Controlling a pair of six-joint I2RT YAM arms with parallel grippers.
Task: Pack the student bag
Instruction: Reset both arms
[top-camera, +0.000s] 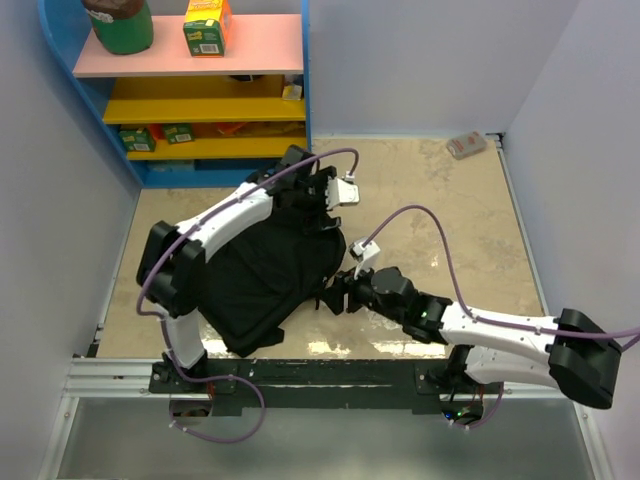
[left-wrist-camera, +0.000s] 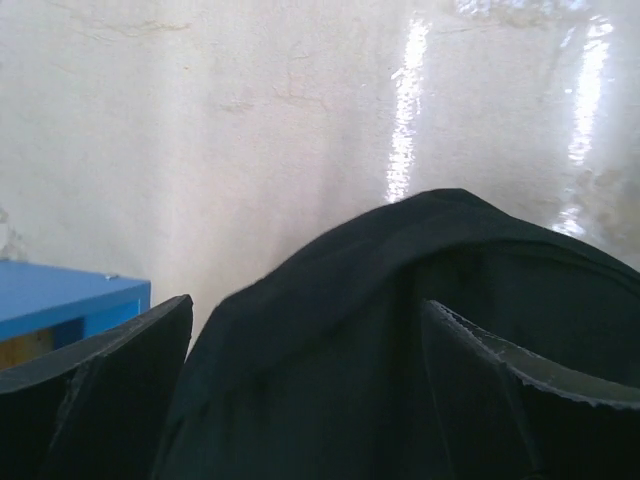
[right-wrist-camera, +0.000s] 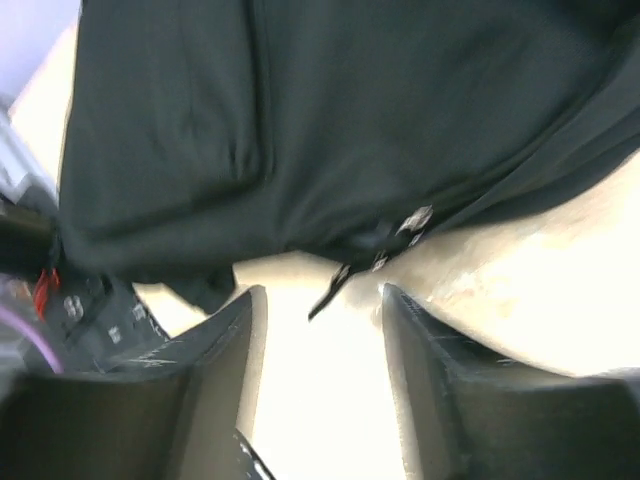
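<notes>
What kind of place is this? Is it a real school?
Probably a robot practice booth, not a real school: plain walls box in one table, with a colourful shelf and a black student bag.

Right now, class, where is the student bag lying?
In the top view the student bag lies left of centre on the table, just in front of the blue shelf unit, under the left arm; the right fingers sit at its right edge.

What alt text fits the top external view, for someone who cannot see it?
A black backpack lies on a beige table, with the left arm stretched across it and the right gripper at its right edge. A blue shelf unit with pink and yellow shelves stands at the far left.
</notes>
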